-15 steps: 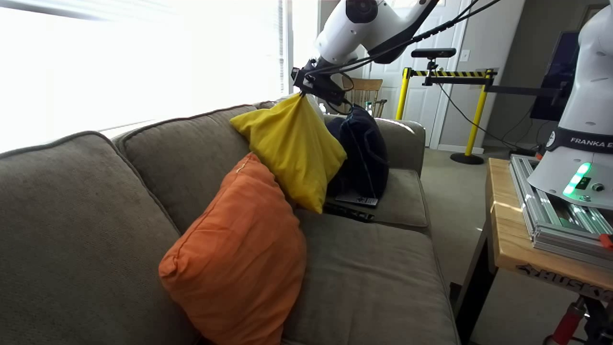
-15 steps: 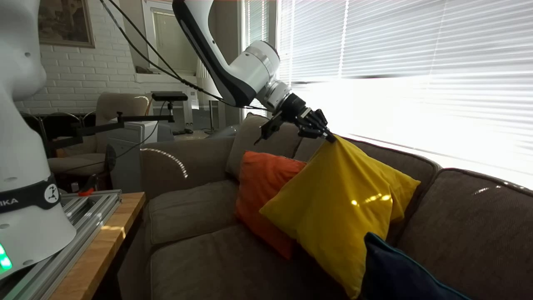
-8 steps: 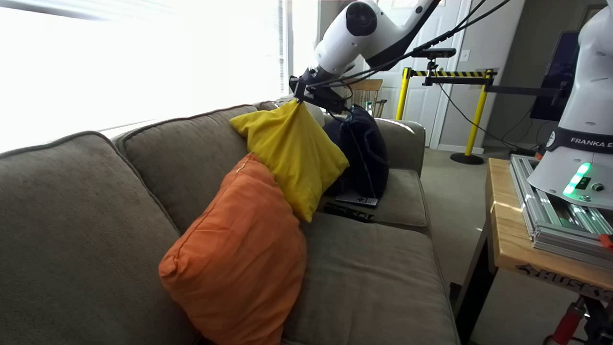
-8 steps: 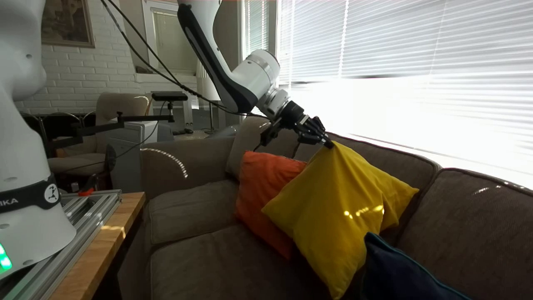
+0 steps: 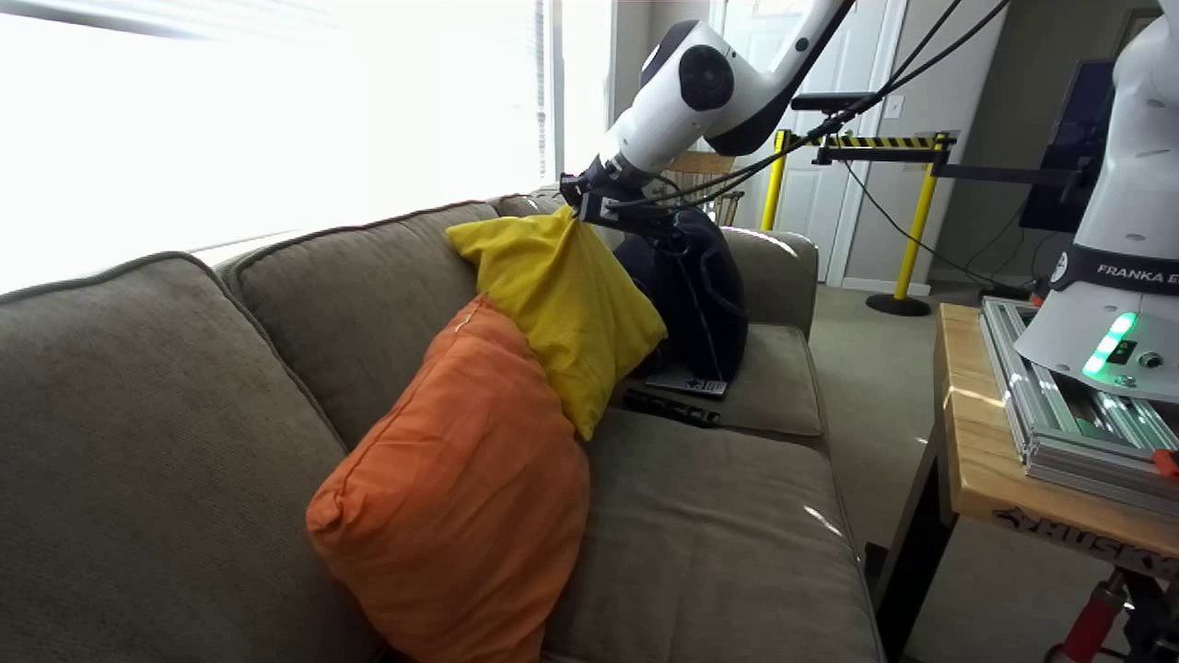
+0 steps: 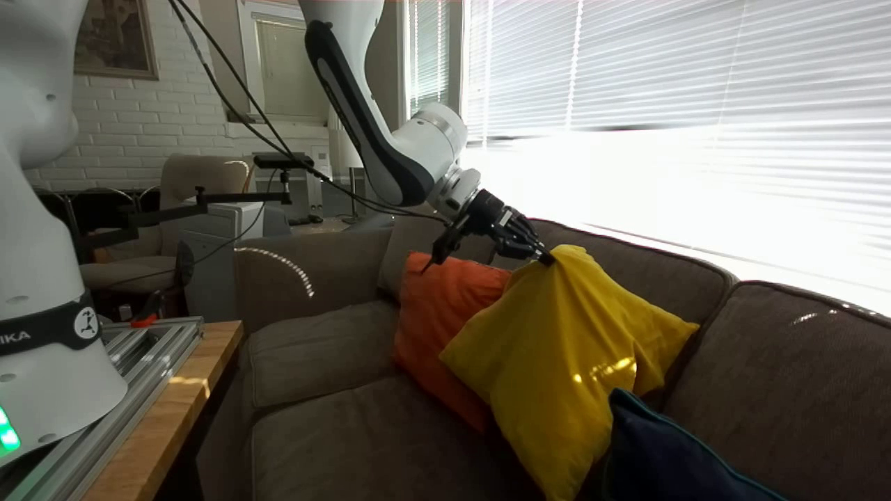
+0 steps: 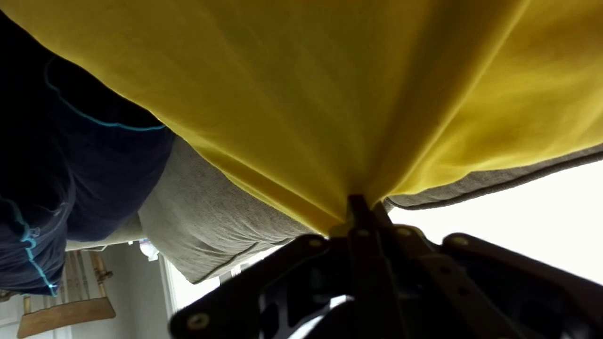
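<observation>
My gripper [image 7: 367, 203] is shut on a pinch of yellow cloth, part of the yellow pillow [image 7: 301, 94]. Folds fan out from the fingertips in the wrist view. In both exterior views the gripper [image 6: 547, 257] points down at the top of the yellow pillow [image 6: 557, 348], which stands tilted on one corner against the sofa back. Beside it leans an orange pillow [image 5: 461, 497], partly touching it. On its other side is a navy pillow [image 5: 705, 285] with teal piping, also seen at the left of the wrist view. The pinched cloth between the fingers is mostly hidden.
A brown sofa [image 5: 718, 534] carries all the pillows. On its seat lie a black remote [image 5: 671, 408] and a flat grey item [image 5: 686, 383]. A wooden workbench [image 6: 174, 417] holds the arm's base. The bright window [image 6: 682, 181] rises behind the sofa back.
My gripper has come down with the pinched top of the yellow pillow. The pillow has sunk lower, its bottom corner shifting toward the orange pillow, which has stayed in place.
</observation>
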Controlling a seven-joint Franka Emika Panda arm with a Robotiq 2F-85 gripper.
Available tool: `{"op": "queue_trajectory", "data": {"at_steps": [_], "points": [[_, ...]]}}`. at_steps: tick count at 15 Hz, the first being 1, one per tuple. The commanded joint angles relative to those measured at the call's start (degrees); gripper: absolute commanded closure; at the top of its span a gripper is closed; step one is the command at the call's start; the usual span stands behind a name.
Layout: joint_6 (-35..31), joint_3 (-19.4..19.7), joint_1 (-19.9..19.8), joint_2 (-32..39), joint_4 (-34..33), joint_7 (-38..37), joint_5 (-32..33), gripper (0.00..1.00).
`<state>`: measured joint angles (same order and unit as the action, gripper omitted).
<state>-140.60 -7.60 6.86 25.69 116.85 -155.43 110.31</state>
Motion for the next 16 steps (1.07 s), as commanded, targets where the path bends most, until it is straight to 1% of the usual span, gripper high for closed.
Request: {"op": "queue_trajectory", "data": {"at_steps": [1,4,9,13,16], "points": [[-2.14,-0.45,-2.21,-0.64,0.85,-2.28,7.73,1.00],[-3.08,-0.44,-4.14,-0.59,1.59,-2.30,12.06,1.00],[-4.98,-1.15,-6.53,-1.11,3.21,-2.24,16.19,1.00],[-5.49,-1.87,-7.23,-1.18,3.95,-2.32,18.04,1.00],[-5.09,-2.41,-7.12,-0.79,5.18,-2.29,17.77,1.00]]}}
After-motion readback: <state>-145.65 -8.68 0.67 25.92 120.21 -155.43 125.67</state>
